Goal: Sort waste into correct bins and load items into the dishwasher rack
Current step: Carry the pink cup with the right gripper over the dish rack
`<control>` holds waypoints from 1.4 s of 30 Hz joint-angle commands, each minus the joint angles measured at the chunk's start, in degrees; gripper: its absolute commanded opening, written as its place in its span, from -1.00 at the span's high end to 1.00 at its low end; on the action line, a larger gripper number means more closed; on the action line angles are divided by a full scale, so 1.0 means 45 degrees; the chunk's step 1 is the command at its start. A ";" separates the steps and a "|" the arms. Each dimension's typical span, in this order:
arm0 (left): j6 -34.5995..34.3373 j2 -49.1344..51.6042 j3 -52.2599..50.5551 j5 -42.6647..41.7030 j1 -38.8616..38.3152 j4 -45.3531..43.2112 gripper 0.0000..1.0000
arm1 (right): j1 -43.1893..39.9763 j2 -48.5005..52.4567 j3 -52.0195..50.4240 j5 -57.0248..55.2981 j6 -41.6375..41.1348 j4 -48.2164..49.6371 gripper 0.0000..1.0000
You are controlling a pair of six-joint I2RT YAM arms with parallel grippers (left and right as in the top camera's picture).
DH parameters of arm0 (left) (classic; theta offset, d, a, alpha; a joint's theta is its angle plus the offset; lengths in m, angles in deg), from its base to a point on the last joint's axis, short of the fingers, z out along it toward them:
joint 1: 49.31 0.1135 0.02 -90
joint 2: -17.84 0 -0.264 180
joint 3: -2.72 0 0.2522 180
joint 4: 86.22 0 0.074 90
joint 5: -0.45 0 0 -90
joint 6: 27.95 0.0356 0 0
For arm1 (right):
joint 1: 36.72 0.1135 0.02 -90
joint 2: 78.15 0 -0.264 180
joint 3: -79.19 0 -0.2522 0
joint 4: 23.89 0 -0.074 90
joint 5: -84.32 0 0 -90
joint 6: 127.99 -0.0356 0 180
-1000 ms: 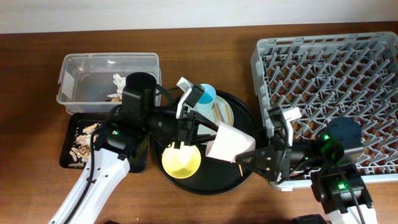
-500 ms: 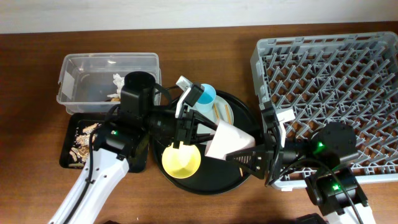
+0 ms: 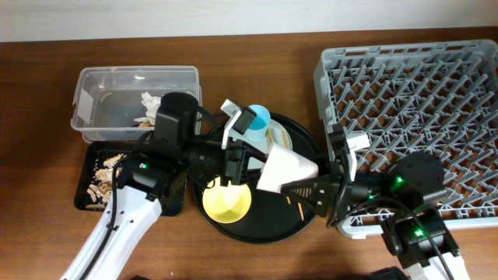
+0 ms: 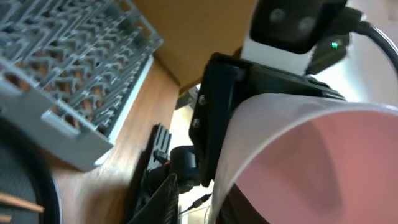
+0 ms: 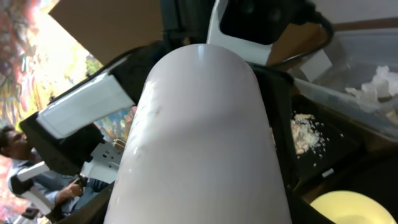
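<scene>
A brown wooden table (image 3: 257,54) stands before a white wall (image 3: 233,15). The pink cup (image 3: 289,169) is in the air above the round tray (image 3: 264,227), lying on its side between the two arms. Its wide mouth is turned to the left arm and its narrow base to the right arm. From outside it looks pale, nearly white (image 5: 199,137). Inside it is a soft pink (image 4: 323,168) and it has nothing in it. The left gripper (image 3: 261,167) is at the mouth end and is letting go of the cup, though the cup covers its fingertips. The right gripper (image 3: 299,189) reaches along the cup from the base end. The left wrist view shows one ribbed finger of it beside the cup wall and pressing against it. The other finger is hidden, so I cannot tell how its jaws stand. On the round tray are one yellow bowl (image 3: 226,202), one blue cup (image 3: 261,118) and one pale plate (image 3: 284,141) with the chopsticks (image 3: 273,140) on it. So there are two cups, one bowl and one plate. At the right stands one grey rack (image 3: 420,85), with no dishes in it. At the left are two bins. The clear tub (image 3: 85,117) holds a white napkin (image 3: 148,101). The black tray (image 3: 80,180), just in front of it, holds beige scraps (image 3: 105,175).
</scene>
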 commanded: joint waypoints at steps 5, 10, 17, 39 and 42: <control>0.0175 0.0000 -0.0117 0.5134 -0.0024 0.2132 0.19 | 0.0092 -0.0185 0.0238 -0.0117 0.0219 0.0321 0.13; 0.0175 0.0000 -0.0117 0.6382 -0.0024 0.2487 -0.11 | 0.0087 -0.0180 0.0238 -0.0146 0.0219 0.0316 0.14; 0.0175 0.0000 -0.0117 0.8150 -0.0024 0.2555 -0.17 | 0.0078 0.0112 0.0238 -0.2778 0.0233 -0.1219 0.14; 0.0170 0.0000 -0.0117 0.9928 -0.0024 0.3730 -0.98 | -0.2152 0.4687 1.0841 -1.3158 0.7237 -1.6602 0.24; 0.0170 0.0000 -0.0117 0.9928 -0.0024 0.3725 -0.98 | -0.2161 0.5265 1.0856 -1.3571 0.7242 -1.5858 0.25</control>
